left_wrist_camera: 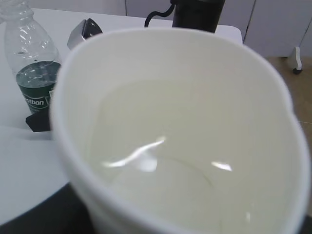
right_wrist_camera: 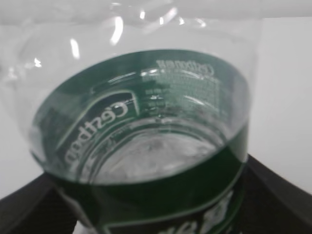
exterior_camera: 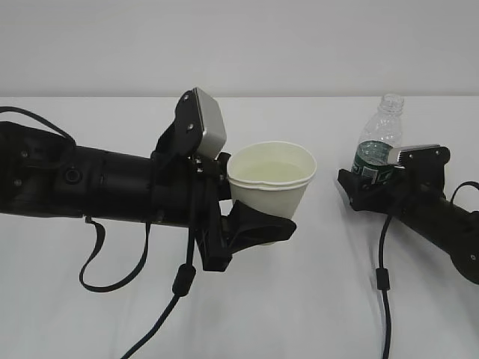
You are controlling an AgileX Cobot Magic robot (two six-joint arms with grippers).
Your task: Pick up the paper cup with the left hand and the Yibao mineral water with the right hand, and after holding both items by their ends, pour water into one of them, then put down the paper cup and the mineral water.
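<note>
With water already standing in the paper cup, we hold it well above the white table in the left hand, fingers clasped round its lower body. The Yibao mineral water stands upright at the right, the right hand flanking its label; whether those fingers grip or have let go, we cannot tell. Setting down should go slowly: we keep the cup level and let go only once its base rests flat.
</note>
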